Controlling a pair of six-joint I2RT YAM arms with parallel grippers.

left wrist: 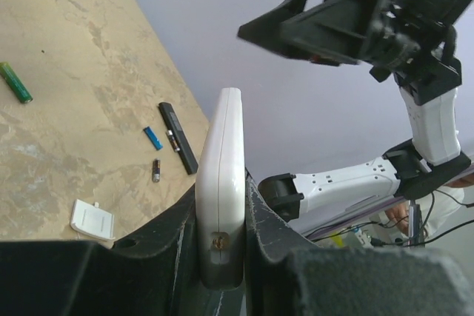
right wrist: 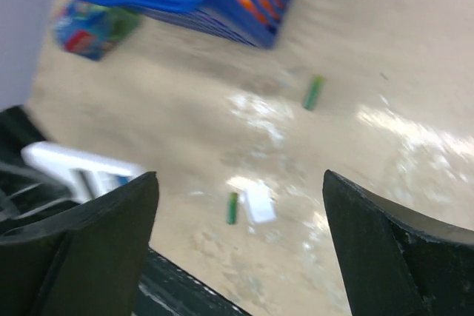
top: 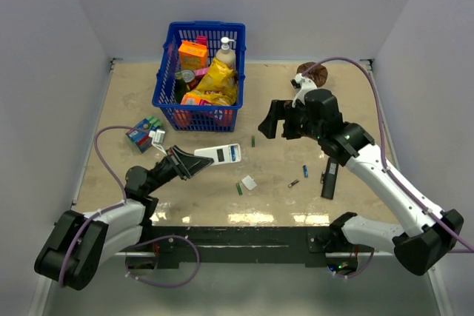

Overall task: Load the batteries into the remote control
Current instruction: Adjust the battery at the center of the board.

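Pinching the white remote control [top: 219, 155] by its near end, the left fingers [top: 180, 163] are holding it edge-on. In the left wrist view the remote control [left wrist: 222, 175] is showing only as a thin white slab between the dark pads, with both faces turned out of sight and its base sinking into shadow. It is held up in the air toward 8 o'clock from the middle of the desk [top: 133, 101], its tip pointing to 3 o'clock.

The right fingers [top: 269, 120] are hanging spread wide with nothing between them, at 2 o'clock from the remote control. Their own camera is cropping both fingers [right wrist: 104, 234] at the bottom edge. That view is blurring heavily, and the white shape at its 9 o'clock is probably the remote control.

Five cells are lying loose on the desk. A green battery [top: 252, 140] is resting at 2 o'clock from the remote's tip. A second green battery [top: 239, 188] is lying just beside a white cover [top: 249, 182] at 5 o'clock. A blue battery [top: 305, 171] and two dark batteries [top: 294, 183] are lying near a black remote [top: 328, 180]. A blue basket [top: 167, 72] is standing at 11 o'clock, its contents too jumbled to sort.
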